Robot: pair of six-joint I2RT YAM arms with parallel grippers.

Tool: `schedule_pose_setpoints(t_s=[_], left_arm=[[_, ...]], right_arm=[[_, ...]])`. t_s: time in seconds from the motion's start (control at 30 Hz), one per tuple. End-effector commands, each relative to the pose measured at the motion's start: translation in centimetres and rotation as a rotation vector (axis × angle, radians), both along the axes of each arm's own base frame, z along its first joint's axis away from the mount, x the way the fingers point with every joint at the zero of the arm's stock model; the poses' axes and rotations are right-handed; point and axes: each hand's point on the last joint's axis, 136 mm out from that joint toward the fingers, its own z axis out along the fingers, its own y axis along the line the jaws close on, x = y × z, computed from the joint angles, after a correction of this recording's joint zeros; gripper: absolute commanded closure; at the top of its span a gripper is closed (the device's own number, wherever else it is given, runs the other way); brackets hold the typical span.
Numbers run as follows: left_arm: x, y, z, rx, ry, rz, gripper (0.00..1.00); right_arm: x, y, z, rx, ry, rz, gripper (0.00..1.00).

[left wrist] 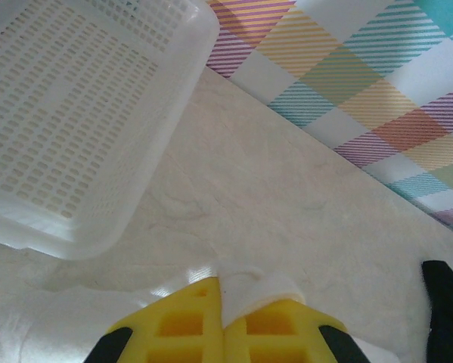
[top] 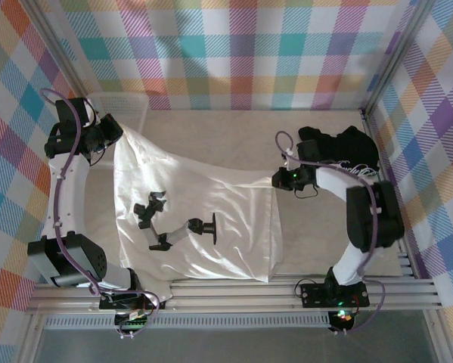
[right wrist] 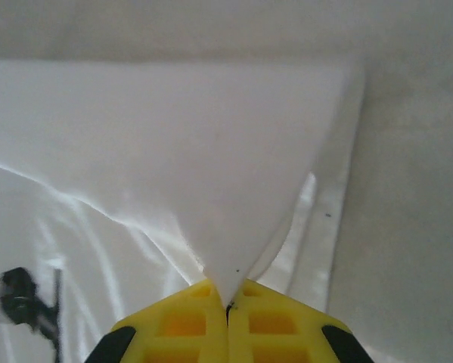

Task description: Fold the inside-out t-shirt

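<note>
The inside-out t-shirt point(top: 203, 212) is white with a black and grey print and lies spread over the middle of the table. Its far edge is stretched between my two grippers. My left gripper point(top: 116, 138) is at the shirt's far left corner. In the left wrist view a small fold of white fabric point(left wrist: 252, 291) is pinched between the yellow pads of that gripper point(left wrist: 226, 293). My right gripper point(top: 276, 180) is at the right corner, and the right wrist view shows it point(right wrist: 228, 296) shut on a point of the cloth point(right wrist: 211, 166), which fans out from it in a taut sheet.
A black and grey picture of a jointed robot arm is printed on the shirt's middle. A black t-shirt point(top: 339, 147) is bunched at the back right, just behind the right arm. A white perforated basket point(left wrist: 75, 113) stands at the back left. Plaid walls surround the table.
</note>
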Motion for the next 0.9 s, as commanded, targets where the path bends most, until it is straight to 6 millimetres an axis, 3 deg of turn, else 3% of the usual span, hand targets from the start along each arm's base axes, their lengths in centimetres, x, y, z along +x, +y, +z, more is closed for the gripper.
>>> schedule_pose_setpoints(t_s=[0.0,0.13,0.27,0.37,0.43,0.53,0.63,0.73,0.87], left_arm=[[-1.4,-0.7,5.0,-0.003,-0.112,-0.020,1.00],[-3.8,-0.1,11.8,-0.024,-0.269,0.009,1.00],[-8.2,0.5,19.6,0.024,-0.451,0.069,1.00],[-12.0,0.7,24.7,0.085,-0.574,0.123,1.00],[-13.8,0.8,26.7,0.127,-0.620,0.154,1.00],[-14.7,1.0,27.4,0.155,-0.630,0.169,1.00],[-12.8,1.4,25.5,0.150,-0.585,0.161,1.00],[-9.8,2.4,22.7,0.141,-0.530,0.167,1.00],[-4.1,2.1,19.4,0.201,-0.431,0.145,1.00]], right_arm=[[0.7,-1.5,8.9,0.043,-0.189,-0.027,1.00],[-0.7,-4.8,20.4,0.069,-0.435,-0.104,1.00],[-4.7,-8.3,31.3,0.036,-0.688,-0.194,1.00],[-8.5,-9.6,37.3,-0.016,-0.831,-0.232,1.00],[-10.8,-10.1,39.8,-0.052,-0.898,-0.247,1.00],[-12.9,-10.3,41.4,-0.069,-0.943,-0.249,1.00],[-12.8,-9.9,40.3,-0.057,-0.913,-0.229,1.00],[-10.8,-9.3,38.6,-0.014,-0.868,-0.207,1.00],[-5.6,-8.2,37.0,0.066,-0.817,-0.169,1.00]])
